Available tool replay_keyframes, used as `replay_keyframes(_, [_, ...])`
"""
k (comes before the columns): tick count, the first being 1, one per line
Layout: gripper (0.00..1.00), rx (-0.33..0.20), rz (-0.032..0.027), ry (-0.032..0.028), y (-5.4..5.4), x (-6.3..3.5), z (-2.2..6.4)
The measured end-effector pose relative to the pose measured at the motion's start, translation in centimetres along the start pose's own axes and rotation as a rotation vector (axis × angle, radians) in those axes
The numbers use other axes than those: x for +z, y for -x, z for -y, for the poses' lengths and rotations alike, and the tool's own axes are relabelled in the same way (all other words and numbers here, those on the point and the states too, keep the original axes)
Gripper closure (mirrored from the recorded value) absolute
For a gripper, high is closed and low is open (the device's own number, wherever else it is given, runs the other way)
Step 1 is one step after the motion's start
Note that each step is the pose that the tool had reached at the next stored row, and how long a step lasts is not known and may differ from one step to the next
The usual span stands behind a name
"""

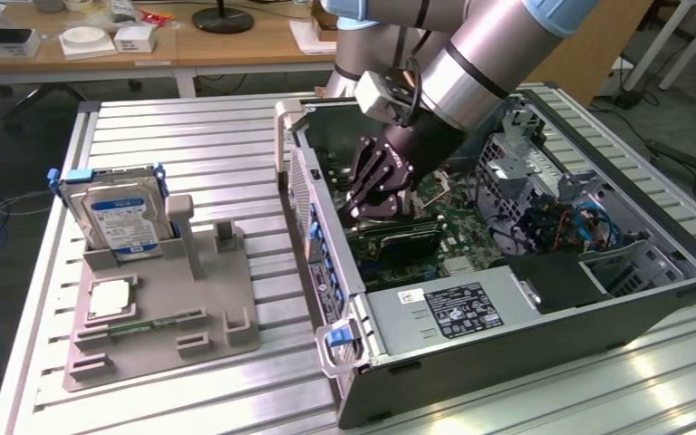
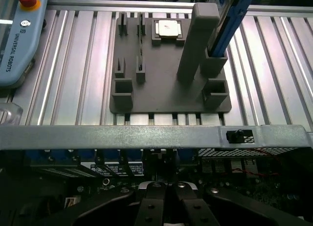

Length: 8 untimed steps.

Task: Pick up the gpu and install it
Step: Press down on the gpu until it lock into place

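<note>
The gpu (image 1: 399,237) lies low on the motherboard inside the open computer case (image 1: 590,313), in plain view just in front of the gripper (image 1: 379,210), whose fingers are clenched close by it. Case walls and drive cage crowd close around.

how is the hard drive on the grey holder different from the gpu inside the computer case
The hard drive is a boxy silver unit with a blue-white label; the gpu is a thin dark card. The hard drive stands upright in the grey holder on the table, outside the computer case; the gpu sits low inside the case, over the green motherboard. Nothing touches the hard drive, while the gripper is right by the gpu, shut. Both are computer parts.
</note>
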State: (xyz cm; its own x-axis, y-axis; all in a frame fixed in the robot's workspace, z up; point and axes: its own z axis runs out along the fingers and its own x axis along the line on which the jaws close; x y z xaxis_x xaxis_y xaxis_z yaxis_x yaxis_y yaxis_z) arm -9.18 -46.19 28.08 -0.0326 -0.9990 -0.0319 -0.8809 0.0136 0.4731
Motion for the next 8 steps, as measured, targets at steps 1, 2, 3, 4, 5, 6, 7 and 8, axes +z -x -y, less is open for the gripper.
replay_keyframes(1, [0.9,0.0,0.0001,0.0,0.0,0.03,0.02])
replay_keyframes(2, [0.9,0.0,0.0002,0.0001,0.01,0.08,0.06])
replay_keyframes(3, [0.9,0.0,0.0002,0.0001,0.01,0.12,0.09])
replay_keyframes(4, [0.9,0.0,0.0,0.0003,0.01,0.14,0.09])
replay_keyframes(5, [0.9,0.0,0.0,0.0003,0.01,0.18,0.11])
replay_keyframes(6, [0.9,0.0,0.0002,0.0003,0.01,0.25,0.12])
replay_keyframes(7, [0.9,0.0,0.0003,0.0003,0.01,0.32,0.11])
replay_keyframes(8, [0.9,0.0,0.0001,0.0002,0.02,0.39,0.1])
